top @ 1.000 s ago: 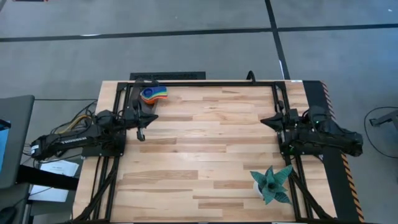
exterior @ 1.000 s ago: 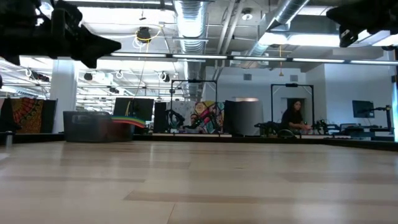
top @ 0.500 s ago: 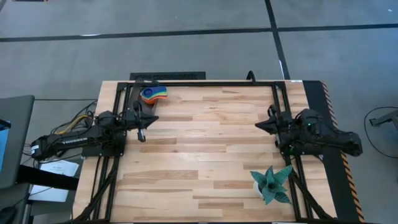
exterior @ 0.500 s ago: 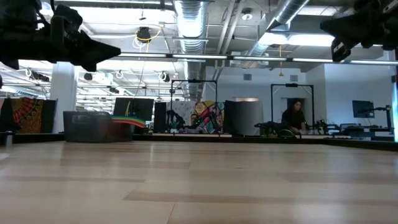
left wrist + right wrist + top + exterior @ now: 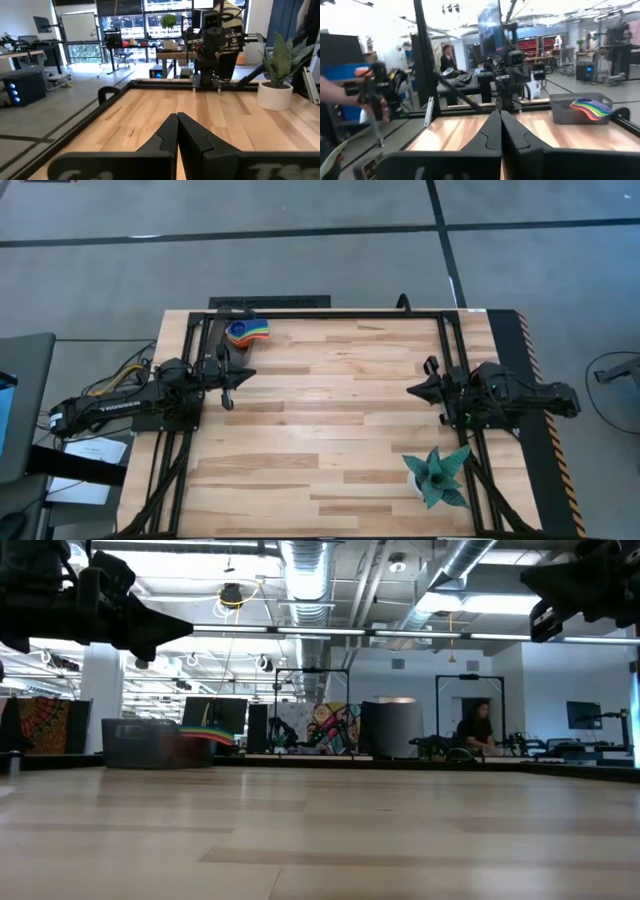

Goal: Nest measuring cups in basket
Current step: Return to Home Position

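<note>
The dark grey basket (image 5: pixel 566 113) stands on its base at the table's far left corner, also seen in the low view (image 5: pixel 140 744). The measuring cups (image 5: pixel 248 329) sit nested inside it. Their rainbow fan of handles (image 5: pixel 592 108) sticks out over the rim. My left gripper (image 5: pixel 245 371) hovers shut above the table, just on the near side of the basket, pointing toward the table's right (image 5: pixel 177 120). My right gripper (image 5: pixel 412 390) hovers shut at the table's right side, pointing left (image 5: pixel 500 118). Neither gripper holds anything.
A teal spiky plant in a white pot (image 5: pixel 437 476) stands at the near right corner. A black metal frame (image 5: pixel 340 314) runs around the table's far and side edges. Bare wood (image 5: pixel 330 410) lies between the two arms. A person's hand (image 5: pixel 350 97) shows beyond the table.
My right gripper has swung a little toward the table's left and near edge, staying shut. The left arm has sunk a little; the basket and the cups have kept still.
</note>
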